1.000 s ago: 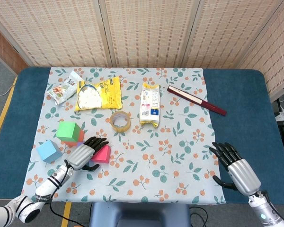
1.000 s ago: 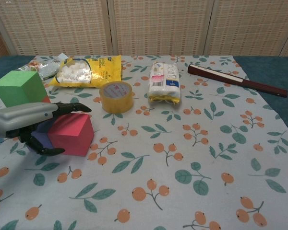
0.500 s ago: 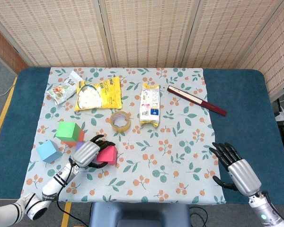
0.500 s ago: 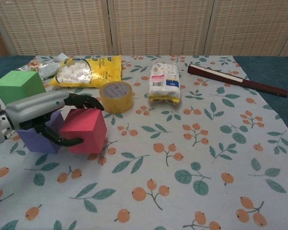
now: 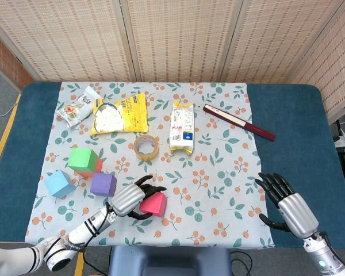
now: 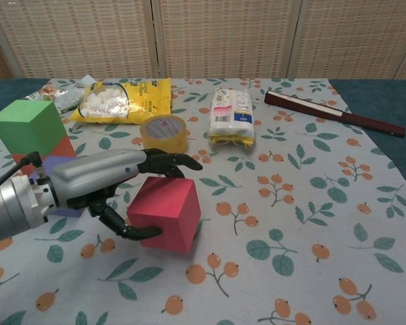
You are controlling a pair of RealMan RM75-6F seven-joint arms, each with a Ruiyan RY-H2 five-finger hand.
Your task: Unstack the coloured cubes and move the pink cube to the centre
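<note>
pretty bright even overhead light, soft shadows, no glare, both views sharp, edges barely warped

matt pink cube (image 6: 168,211) (foam, perhaps); glossy tape roll (image 6: 164,136); printed cloth (image 6: 311,203).

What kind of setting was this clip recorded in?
Probably an indoor lab or staged test room: a blue-topped table under a fruit-print cloth, woven folding screens behind, and assorted props such as foam cubes, a tape roll and snack packets.
</note>
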